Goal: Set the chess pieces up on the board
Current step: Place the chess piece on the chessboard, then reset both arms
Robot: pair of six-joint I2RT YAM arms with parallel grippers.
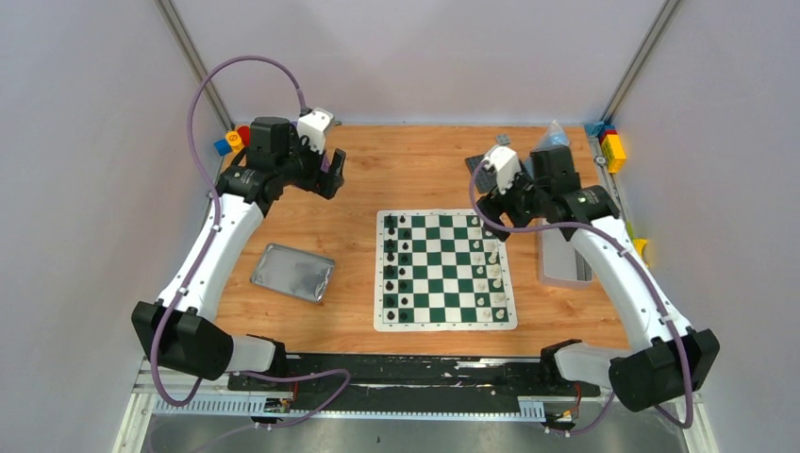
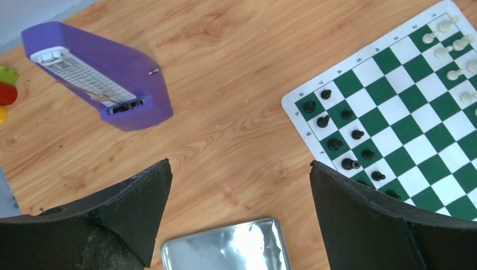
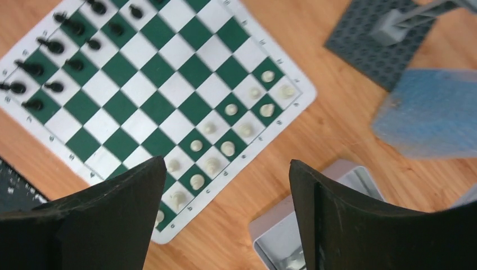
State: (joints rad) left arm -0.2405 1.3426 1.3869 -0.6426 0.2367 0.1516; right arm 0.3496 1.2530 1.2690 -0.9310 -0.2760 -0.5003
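The green-and-white board (image 1: 443, 269) lies in the middle of the table. Black chess pieces (image 1: 397, 269) fill its two left columns and white chess pieces (image 1: 491, 274) stand along its right side. My left gripper (image 1: 330, 177) hovers open above the wood, to the far left of the board, and holds nothing. In the left wrist view its fingertips (image 2: 163, 169) frame bare wood, with the black pieces (image 2: 343, 135) to the right. My right gripper (image 1: 492, 203) hangs open and empty over the board's far right corner. Its wrist view shows the white pieces (image 3: 228, 149) beneath it.
A silver tin lid (image 1: 293, 273) lies left of the board, and a pale grey plastic box (image 1: 564, 260) sits to its right. A studded grey plate (image 3: 382, 45) and a blue bag (image 3: 433, 112) are behind the right arm. Toy blocks (image 1: 611, 146) line the far corners. A purple case (image 2: 101, 79) lies at the far left.
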